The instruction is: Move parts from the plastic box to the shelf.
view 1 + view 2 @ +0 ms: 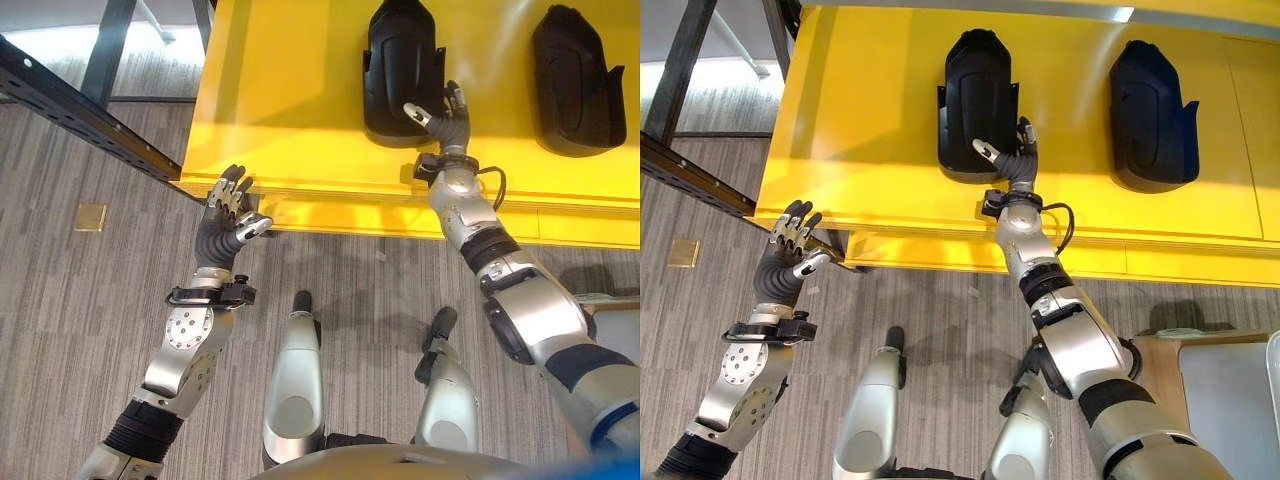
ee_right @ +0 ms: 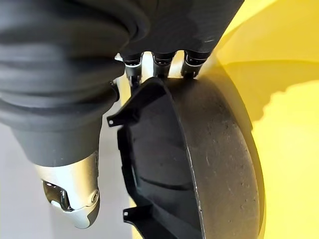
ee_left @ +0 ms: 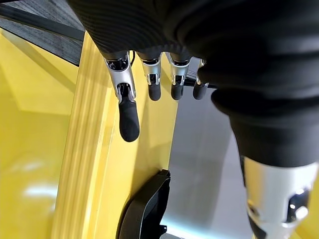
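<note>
- Right hand (image 1: 1012,152) over the yellow shelf (image 1: 860,120), at the near right corner of a black part (image 1: 975,90); thumb splayed out across the part's near end, fingers (image 1: 455,100) bent up along its right edge.
- Right wrist view puts the fingers (image 2: 160,60) hooked over the part's rim, but the hand is spread open, not holding the part.
- Part lies directly ahead of that hand, long axis running away from the robot toward the shelf's back; its near end sits close to the shelf's front edge.
- Second part (image 1: 1150,105) lies to the right of the hand, well apart, on the same shelf and set the same way.
- Left hand (image 1: 228,222) hangs off to the left, below the shelf's front left corner and just beside it; fingers loosely bent, thumb out, holding nothing. Left wrist view agrees: fingers (image 3: 128,117) free beside the yellow edge.
- Right hand is plainly the nearer to both parts; the left is well clear of them.
- Room: bare yellow surface lies left of the part by the right hand and between the two parts, so a small nudge looks unobstructed. The front edge just behind the hand is the one limit to mind on withdrawal.
- Plastic box cannot be made out for certain.
</note>
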Controlling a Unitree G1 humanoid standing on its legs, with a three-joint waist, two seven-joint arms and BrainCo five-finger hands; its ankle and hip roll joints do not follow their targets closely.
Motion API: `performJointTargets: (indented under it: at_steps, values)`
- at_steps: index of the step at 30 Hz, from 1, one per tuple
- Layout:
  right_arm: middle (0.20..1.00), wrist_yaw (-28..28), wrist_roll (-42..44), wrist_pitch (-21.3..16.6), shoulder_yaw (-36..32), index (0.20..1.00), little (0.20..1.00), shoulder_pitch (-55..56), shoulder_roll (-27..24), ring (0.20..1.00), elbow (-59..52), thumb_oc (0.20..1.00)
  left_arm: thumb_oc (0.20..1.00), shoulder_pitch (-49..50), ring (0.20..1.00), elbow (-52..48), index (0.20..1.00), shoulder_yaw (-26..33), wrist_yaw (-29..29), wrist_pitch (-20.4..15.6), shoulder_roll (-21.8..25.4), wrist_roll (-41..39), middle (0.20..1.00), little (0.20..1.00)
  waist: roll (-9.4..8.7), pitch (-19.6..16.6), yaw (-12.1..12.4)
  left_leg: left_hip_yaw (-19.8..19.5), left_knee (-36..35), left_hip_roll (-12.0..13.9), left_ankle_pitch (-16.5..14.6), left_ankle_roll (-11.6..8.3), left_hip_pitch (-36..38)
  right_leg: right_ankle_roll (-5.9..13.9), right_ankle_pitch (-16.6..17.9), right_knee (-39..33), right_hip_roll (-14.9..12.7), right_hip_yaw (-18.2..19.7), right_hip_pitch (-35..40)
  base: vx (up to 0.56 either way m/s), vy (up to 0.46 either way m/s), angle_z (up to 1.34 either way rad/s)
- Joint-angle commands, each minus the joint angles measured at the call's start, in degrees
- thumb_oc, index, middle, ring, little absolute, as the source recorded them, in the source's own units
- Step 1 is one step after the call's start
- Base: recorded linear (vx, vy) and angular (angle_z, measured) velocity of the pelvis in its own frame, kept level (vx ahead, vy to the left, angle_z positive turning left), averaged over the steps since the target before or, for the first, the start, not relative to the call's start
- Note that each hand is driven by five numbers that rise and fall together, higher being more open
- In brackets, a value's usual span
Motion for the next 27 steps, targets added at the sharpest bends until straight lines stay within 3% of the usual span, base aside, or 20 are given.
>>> performJointTargets:
  at_steps: [1,7,17,27]
  values:
    - [1.0,2.6,2.5,1.1,2.0,1.0,1.0,-0.1,3.8,1.0,-0.2,1.0,1.0,-1.1,1.0,-4.8,1.0,1.1,0.3,-3.1,0.4,0.6,1.0,1.0,1.62,4.4,3.5,0.0,-7.1,-3.5,2.8,3.94,1.9,0.68,-10.1,14.0,0.9,-1.7,0.2,0.0,0.0,0.0]
    - [1.0,1.5,1.8,0.9,1.1,1.0,1.0,0.1,2.1,1.0,-0.9,1.0,1.0,-0.8,1.0,-4.9,1.0,1.3,0.4,-3.1,0.4,0.6,1.0,1.0,1.48,4.5,3.2,-0.1,-7.1,-3.5,2.8,3.95,2.0,0.72,-10.0,14.0,1.0,-1.5,0.1,0.0,0.0,0.0]
    - [1.0,-1.5,0.0,-0.1,-5.8,1.0,1.0,9.5,-9.4,1.0,-1.9,1.0,1.0,0.1,1.0,-4.6,1.0,2.0,-0.2,-3.4,-1.1,1.0,1.0,1.0,0.41,5.0,0.8,0.1,-7.0,-3.0,2.6,3.86,2.4,0.74,-10.3,14.3,1.4,-1.0,0.0,-0.01,-0.002,0.04]
    - [1.0,0.4,0.1,-1.9,-7.7,1.0,1.0,24.4,-9.8,1.0,-13.9,1.0,1.0,0.8,1.0,-3.3,1.0,3.5,-0.7,-2.9,-2.4,1.0,1.0,1.0,-0.27,4.2,-1.2,0.6,-7.7,-2.4,3.0,3.49,3.7,0.72,-10.4,13.9,1.8,-0.5,0.4,0.0,-0.001,0.0]
